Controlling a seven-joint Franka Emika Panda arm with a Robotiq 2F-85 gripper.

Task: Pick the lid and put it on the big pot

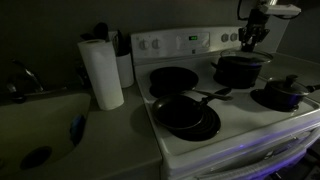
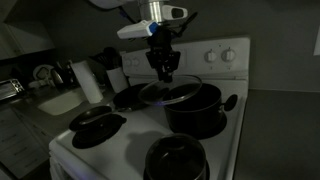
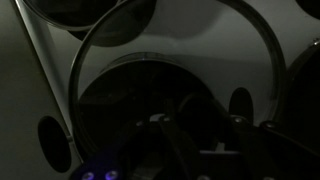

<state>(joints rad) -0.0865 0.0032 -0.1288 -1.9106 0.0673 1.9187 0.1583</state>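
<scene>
Desk (image 1: 236, 108): white stove top in dim light, flush against a pale counter (image 1: 120, 148). On the desk, the big pot (image 1: 240, 70) stands at the back, a small dark pot (image 1: 280, 94) with a knobbed lid near it toward the front, and a black frying pan (image 1: 186, 116) on the counter side, with a dark round shape (image 1: 173, 80) behind it, pan or burner unclear. A paper towel roll (image 1: 102, 72) stands upright on the counter, just beside the desk.

Robot arm's end in dim light.
Black two-fingered Robotiq gripper (image 2: 164, 72) under a pale grey, boxy wrist block (image 2: 150, 28); the wrist view shows its dark, blurred fingers (image 3: 175, 150).
</scene>
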